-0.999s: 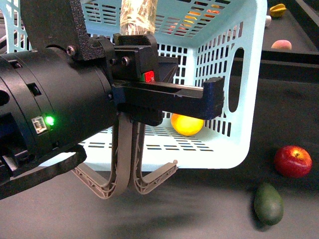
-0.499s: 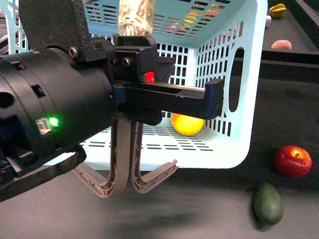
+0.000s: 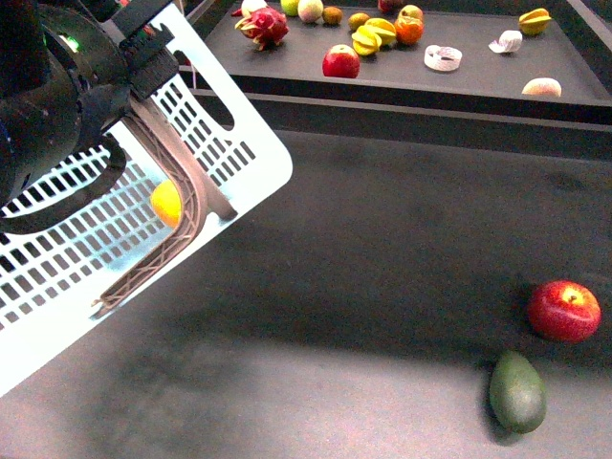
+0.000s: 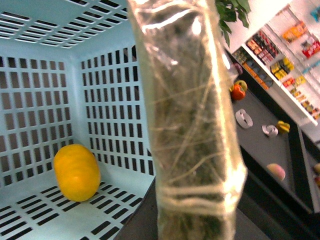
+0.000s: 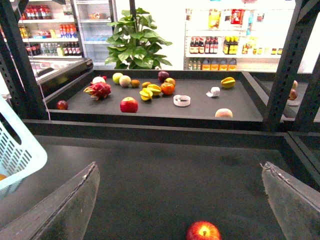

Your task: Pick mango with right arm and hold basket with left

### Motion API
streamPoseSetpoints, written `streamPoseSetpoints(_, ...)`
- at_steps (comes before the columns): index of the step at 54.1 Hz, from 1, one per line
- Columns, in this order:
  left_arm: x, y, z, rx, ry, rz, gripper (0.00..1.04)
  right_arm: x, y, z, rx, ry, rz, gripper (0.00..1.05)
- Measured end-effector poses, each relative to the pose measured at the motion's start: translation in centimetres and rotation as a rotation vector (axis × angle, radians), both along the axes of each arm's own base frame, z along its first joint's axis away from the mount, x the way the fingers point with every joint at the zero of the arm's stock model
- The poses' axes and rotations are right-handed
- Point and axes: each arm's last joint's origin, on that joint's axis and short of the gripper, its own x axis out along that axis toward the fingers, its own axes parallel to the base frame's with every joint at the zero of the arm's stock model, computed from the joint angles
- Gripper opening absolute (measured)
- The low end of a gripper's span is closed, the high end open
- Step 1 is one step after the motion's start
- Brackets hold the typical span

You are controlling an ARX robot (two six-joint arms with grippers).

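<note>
The turquoise basket (image 3: pixel 239 143) hangs tilted at the left of the front view, its grey-brown handles (image 3: pixel 182 234) raised. My left gripper (image 3: pixel 143 53) is shut on the basket's handles at the upper left. The yellow-orange mango (image 3: pixel 165 203) shows through the slots; in the left wrist view the mango (image 4: pixel 76 171) lies in a corner of the basket (image 4: pixel 40 115), behind a taped finger (image 4: pixel 190 140). My right gripper (image 5: pixel 182 200) stands open over the dark table, far from the mango, with the basket's corner (image 5: pixel 17 150) at the picture's edge.
A red apple (image 3: pixel 564 311) and a dark green fruit (image 3: pixel 517 390) lie at the front right; the apple (image 5: pixel 203 231) sits between my right fingers' line. A raised shelf (image 3: pixel 478 81) at the back holds several fruits. Dark frame posts (image 5: pixel 285 65) flank the shelf.
The basket and left arm have swung from the centre to the left and the basket now tilts, uncovering the table and back shelf. The apple and green fruit have not moved.
</note>
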Motion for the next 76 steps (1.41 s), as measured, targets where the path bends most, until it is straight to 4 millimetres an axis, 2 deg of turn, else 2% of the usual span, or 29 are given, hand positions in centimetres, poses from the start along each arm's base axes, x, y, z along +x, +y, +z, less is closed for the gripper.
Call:
streamPoseSetpoints(11,2.6,1.4,-0.8,-0.3,0.012,0.15,0.07,0.0,0.0,0.0,0.0,0.0,-0.001,0.97)
streamPoseSetpoints(19,4.2,2.4,-2.0,-0.428,0.005,0.249,0.07,0.0,0.0,0.0,0.0,0.0,-0.001,0.97)
streamPoseSetpoints(27,4.9,3.7,-3.6,-0.473,-0.017,0.325,0.07,0.0,0.0,0.0,0.0,0.0,-0.001,0.97)
streamPoseSetpoints(37,6.5,5.0,-4.5,-0.518,-0.031,0.379,0.07,0.0,0.0,0.0,0.0,0.0,-0.001,0.97)
streamPoseSetpoints(49,8.6,5.1,-5.2,-0.534,-0.018,0.367,0.07,0.0,0.0,0.0,0.0,0.0,-0.001,0.97)
streamPoseSetpoints(68,10.4,4.9,-5.7,-0.545,0.021,0.377,0.08,0.0,0.0,0.0,0.0,0.0,-0.001,0.97)
streamPoseSetpoints(76,10.8,5.1,-6.0,-0.537,0.046,0.392,0.3,0.0,0.0,0.0,0.0,0.0,-0.002,0.97)
